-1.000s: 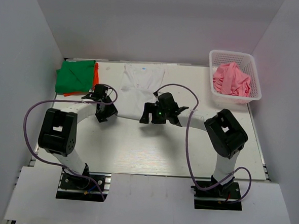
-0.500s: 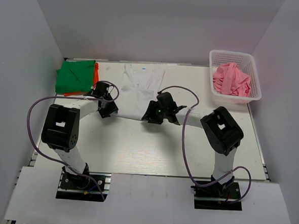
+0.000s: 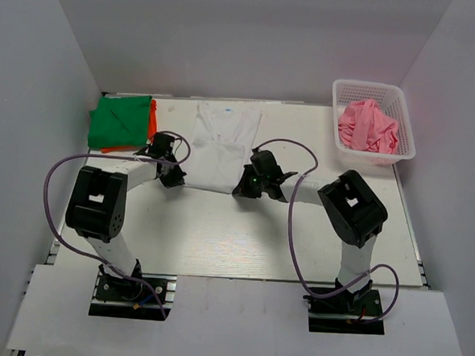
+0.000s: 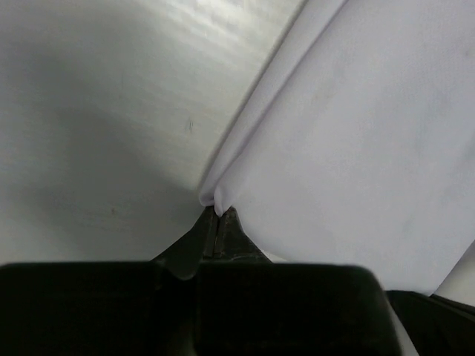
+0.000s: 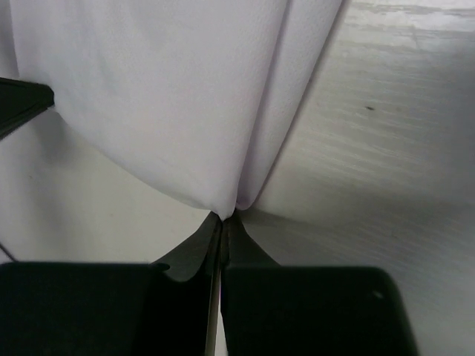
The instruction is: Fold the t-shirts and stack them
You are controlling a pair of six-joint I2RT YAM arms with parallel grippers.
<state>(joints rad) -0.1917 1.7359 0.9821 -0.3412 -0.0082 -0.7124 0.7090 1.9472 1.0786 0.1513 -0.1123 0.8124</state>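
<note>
With the left tool (image 4: 217,222) and right tool (image 5: 223,220) each clenched on a near hem corner of the white t-shirt (image 3: 224,141), flat on the surface (image 3: 217,241), its fold looks unfinished; beyond, the green t-shirt (image 3: 120,121) lies folded on the orange t-shirt (image 3: 152,119), pink t-shirts (image 3: 368,126) wait in the basket (image 3: 405,124), and nothing obstructs.

The white shirt (image 3: 223,145) at the centre was plain, with no print. At ten o'clock a plain green shirt (image 3: 120,121) showed an orange shirt (image 3: 152,120) along its edge. At two o'clock, pink shirts (image 3: 370,125) filled a white lattice basket (image 3: 369,86). The left gripper (image 3: 173,178) and right gripper (image 3: 242,190) were black, the cables (image 3: 291,230) purple, the table (image 3: 218,233) off-white.
</note>
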